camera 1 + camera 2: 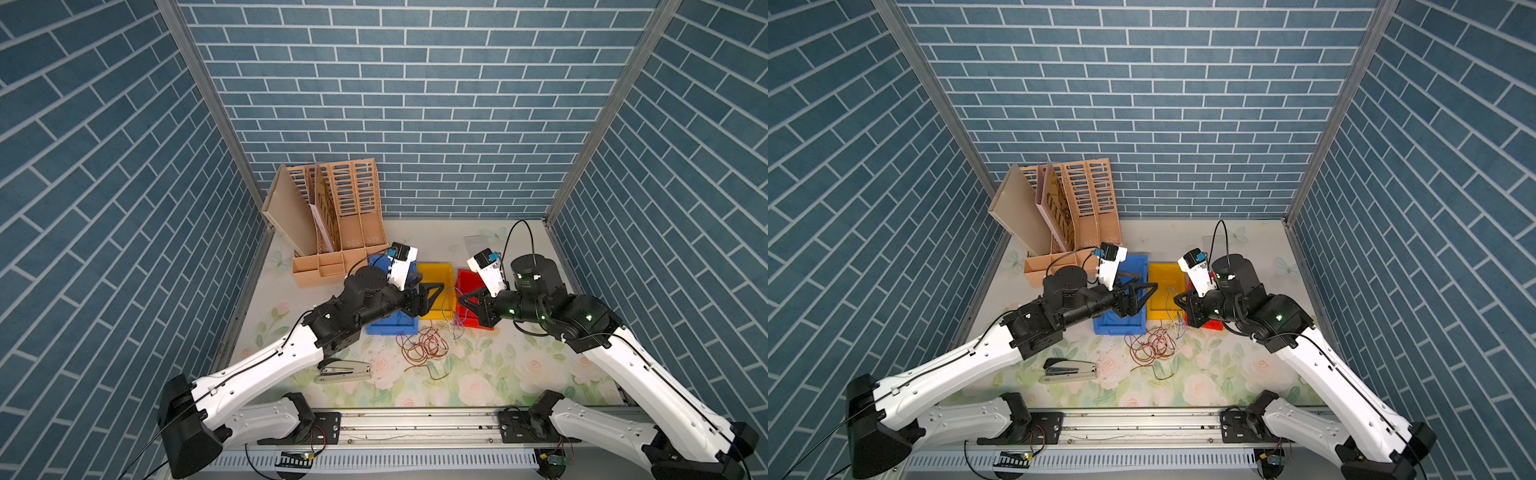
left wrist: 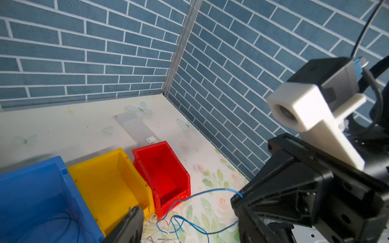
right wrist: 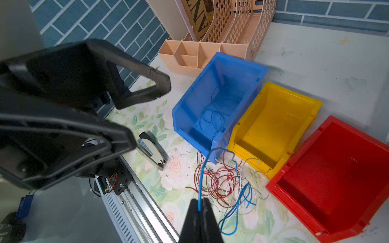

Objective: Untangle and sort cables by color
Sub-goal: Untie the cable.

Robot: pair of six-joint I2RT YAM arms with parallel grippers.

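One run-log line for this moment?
right pincer shut on blue cable | left pincer open, empty | blue bin holds blue cables | tangle on table

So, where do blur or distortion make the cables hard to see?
Both top views: wide-angle distortion splays the walls, and the cables are hair-thin. Right wrist view: the blue cable is sharp, the near left gripper soft. Left wrist view: the near fingertips at the bottom are soft.
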